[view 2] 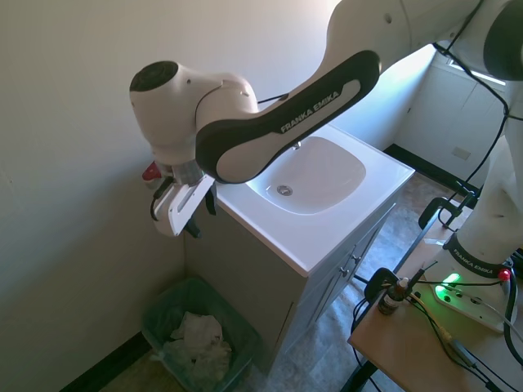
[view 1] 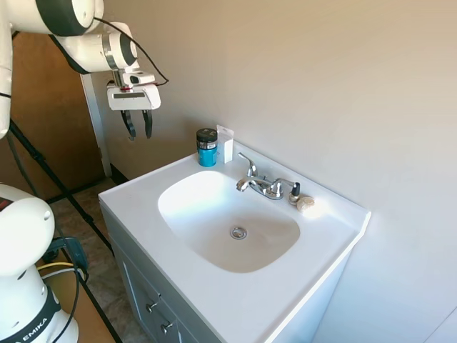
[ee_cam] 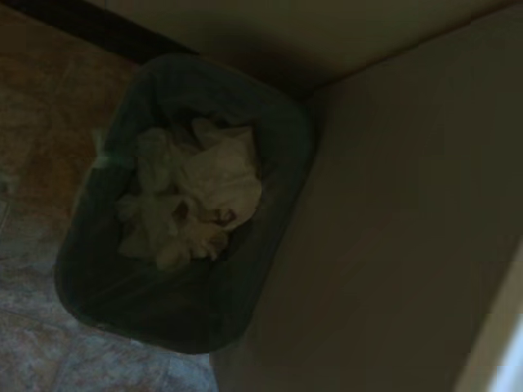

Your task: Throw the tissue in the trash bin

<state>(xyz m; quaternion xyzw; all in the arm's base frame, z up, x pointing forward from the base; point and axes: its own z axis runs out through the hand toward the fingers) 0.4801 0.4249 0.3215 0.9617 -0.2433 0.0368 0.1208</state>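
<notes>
A white robot arm holds its pincer (view 1: 138, 123) in the air beyond the left end of a white sink worktop (view 1: 143, 196), fingers spread apart and holding nothing. On the floor below, against the side of the cabinet, stands a dark green trash bin (view 2: 159, 314). Crumpled white tissue (ee_cam: 214, 175) lies inside the bin among other crumpled paper. On the worktop's far edge sit a teal jar with a black lid (view 1: 207, 147), a chrome faucet (view 1: 263, 184) and a small beige lump (view 1: 305, 204).
</notes>
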